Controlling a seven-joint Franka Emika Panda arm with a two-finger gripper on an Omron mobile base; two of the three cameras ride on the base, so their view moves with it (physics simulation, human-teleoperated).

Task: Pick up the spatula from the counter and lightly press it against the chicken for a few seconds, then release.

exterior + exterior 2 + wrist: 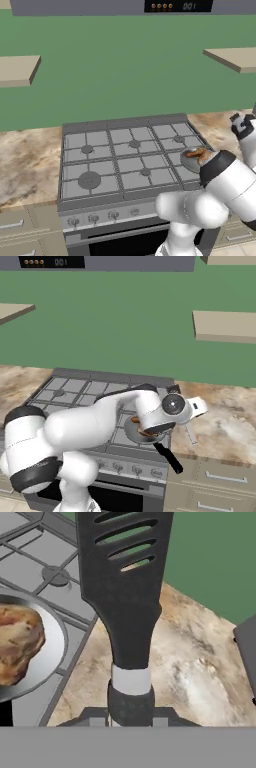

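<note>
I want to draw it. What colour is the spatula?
The spatula is dark grey with a white band; clearest in the hand view.

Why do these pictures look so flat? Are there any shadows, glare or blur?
Left base view: even light, soft and grainy, no clear shadow on the stove. Right base view: equally soft, the pan has smeared edges. Hand view: the spatula looms huge from closeness, fairly crisp; the chicken looks blotchy.
</note>
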